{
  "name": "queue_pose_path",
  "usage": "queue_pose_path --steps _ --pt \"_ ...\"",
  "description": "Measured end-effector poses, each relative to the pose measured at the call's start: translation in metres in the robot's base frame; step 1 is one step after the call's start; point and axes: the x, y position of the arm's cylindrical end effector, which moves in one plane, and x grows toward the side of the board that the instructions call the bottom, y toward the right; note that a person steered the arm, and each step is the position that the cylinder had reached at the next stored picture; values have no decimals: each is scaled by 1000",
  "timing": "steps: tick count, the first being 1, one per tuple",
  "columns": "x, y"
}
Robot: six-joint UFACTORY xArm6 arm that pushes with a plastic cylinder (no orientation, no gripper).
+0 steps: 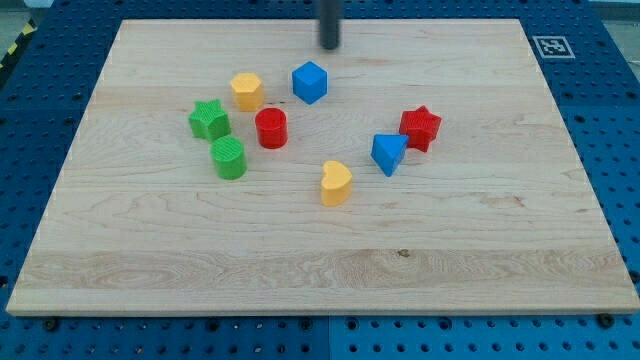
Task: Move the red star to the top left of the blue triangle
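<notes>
Red star [421,127] is touching the blue triangle [388,153] at two o'clock; my tip [330,46], bare and holding nothing, is still far away but moving, needing to go push it left.

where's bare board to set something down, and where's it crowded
Free: the whole strip along the view's bottom below the yellow heart, and the right side beyond the red star. Crowded: the cluster of green star, green cylinder, red cylinder, yellow block.
</notes>
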Motion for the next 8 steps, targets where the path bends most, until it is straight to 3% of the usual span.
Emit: queue_pose_path --steps 1,2,5,8 --pt "41 86" --pt "116 126" --pt "190 134" --pt "180 98"
